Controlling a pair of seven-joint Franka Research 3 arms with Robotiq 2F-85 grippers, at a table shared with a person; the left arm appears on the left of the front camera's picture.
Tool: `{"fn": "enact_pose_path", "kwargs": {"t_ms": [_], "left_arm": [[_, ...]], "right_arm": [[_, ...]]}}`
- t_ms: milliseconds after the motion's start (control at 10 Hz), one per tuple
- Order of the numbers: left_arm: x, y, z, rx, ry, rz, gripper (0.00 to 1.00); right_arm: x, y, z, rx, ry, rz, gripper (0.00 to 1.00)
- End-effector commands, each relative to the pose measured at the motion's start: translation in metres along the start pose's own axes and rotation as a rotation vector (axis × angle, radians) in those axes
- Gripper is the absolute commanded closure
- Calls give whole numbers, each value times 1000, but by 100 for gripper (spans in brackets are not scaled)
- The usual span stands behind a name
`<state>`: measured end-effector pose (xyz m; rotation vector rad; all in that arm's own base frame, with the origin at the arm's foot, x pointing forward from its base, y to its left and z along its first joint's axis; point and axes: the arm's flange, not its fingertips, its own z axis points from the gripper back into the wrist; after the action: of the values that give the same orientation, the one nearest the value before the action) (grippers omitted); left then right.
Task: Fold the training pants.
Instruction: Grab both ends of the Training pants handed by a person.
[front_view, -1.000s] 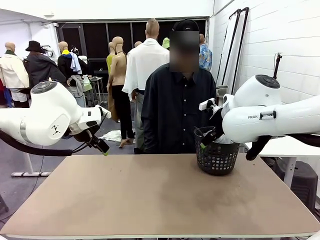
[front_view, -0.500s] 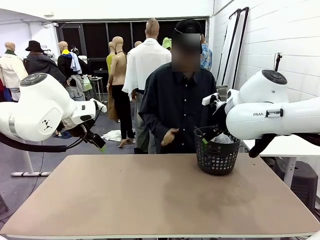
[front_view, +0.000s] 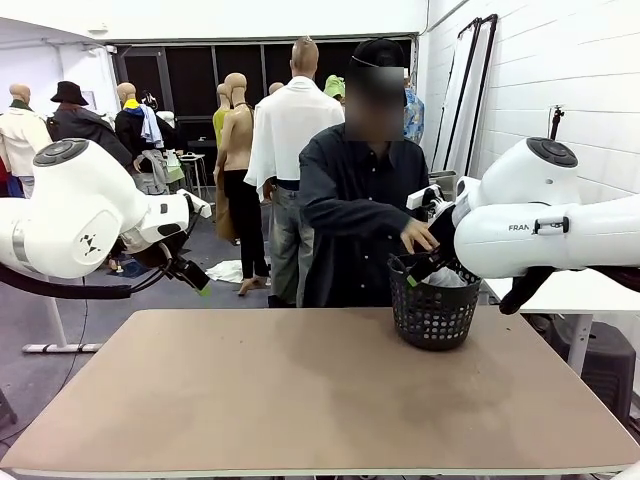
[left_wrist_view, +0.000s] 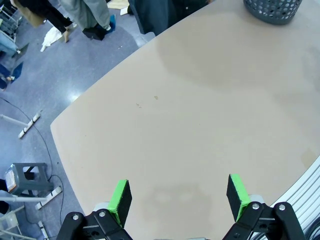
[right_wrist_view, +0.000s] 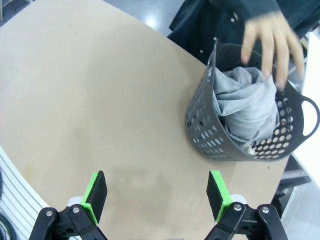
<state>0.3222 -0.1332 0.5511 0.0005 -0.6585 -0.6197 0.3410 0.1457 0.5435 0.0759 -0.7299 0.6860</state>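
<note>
Since a second ago the left arm has drawn back a little toward the picture's left edge, and its left gripper (front_view: 202, 288) (left_wrist_view: 180, 193) hangs over the table's left side, green pads wide apart with nothing between them, angled down at the smooth tan table (front_view: 300, 390). The person, whose arms hung down a second ago, now reaches a hand (front_view: 420, 237) (right_wrist_view: 272, 45) over the black perforated plastic basket (front_view: 432, 318) (right_wrist_view: 200, 125); the fingers are spread and blurred, and contact with the cloth cannot be told. The training pants (right_wrist_view: 245, 107), soft light grey jersey, sit bunched inside the basket. The right gripper (front_view: 415, 275) (right_wrist_view: 157, 196) hovers beside the basket rim, jaws spread, empty.
</note>
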Motion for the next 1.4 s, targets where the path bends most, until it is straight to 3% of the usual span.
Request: {"fn": "enact_pose_path", "kwargs": {"t_ms": [0,1300], "left_arm": [[-1,-2,-1,-11,0,-5,0],[-1,-2,-1,-11,0,-5,0]], "right_arm": [[1,1,0,2,-4,3,0],[1,1,0,2,-4,3,0]]}}
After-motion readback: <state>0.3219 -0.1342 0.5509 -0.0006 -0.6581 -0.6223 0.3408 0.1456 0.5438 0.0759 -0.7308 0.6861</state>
